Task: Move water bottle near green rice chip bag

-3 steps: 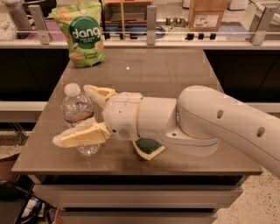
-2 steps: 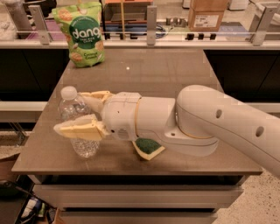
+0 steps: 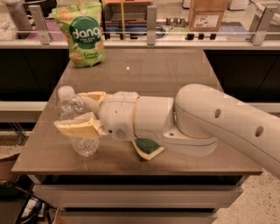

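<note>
The water bottle [image 3: 84, 143], clear with a white cap, stands on the brown table [image 3: 166, 70] near its front left corner. My gripper [image 3: 70, 109] reaches in from the right and is shut on the bottle's middle. One yellow finger [image 3: 78, 127] crosses the bottle's near side and the other [image 3: 92, 95] lies behind it. The bottle's base still touches the table. The green rice chip bag [image 3: 83, 33], marked "dang", stands upright at the table's far left edge, well beyond the bottle.
A yellow sponge with a green top [image 3: 148, 148] lies under my arm near the front edge. A railing with posts [image 3: 151, 19] and a cardboard box [image 3: 206, 13] stand behind the table. The floor drops away on the left and in front.
The near finger has closed against the bottle. The bottle's top has shifted slightly to the left.
</note>
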Tool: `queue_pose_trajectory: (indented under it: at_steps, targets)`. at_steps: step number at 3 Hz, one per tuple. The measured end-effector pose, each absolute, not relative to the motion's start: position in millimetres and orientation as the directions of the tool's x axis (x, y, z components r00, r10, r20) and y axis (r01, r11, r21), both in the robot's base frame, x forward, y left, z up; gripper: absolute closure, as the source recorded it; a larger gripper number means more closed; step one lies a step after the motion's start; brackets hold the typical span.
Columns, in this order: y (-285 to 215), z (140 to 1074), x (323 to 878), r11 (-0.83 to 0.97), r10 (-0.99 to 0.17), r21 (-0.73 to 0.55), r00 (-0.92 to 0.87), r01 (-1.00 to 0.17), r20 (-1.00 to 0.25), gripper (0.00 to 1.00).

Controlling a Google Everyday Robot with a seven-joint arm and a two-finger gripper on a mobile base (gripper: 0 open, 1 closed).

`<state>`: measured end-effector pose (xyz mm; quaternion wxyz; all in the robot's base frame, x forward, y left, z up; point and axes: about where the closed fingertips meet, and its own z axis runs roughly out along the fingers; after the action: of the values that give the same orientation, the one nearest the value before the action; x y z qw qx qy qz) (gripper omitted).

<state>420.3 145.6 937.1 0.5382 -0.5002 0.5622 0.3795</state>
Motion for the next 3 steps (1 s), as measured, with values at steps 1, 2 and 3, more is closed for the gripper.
queue_pose_trajectory:
  at_steps: [1,2,3]
  targets:
    - [148,938,419,0.208,-0.156,-0.116,0.084,-0.971,-0.984,1.00]
    - [148,938,419,0.208,-0.156,-0.116,0.084,-0.971,-0.984,1.00]
    - [139,954,434,0.226,-0.159,-0.111,0.076,-0.968,-0.984,1.00]
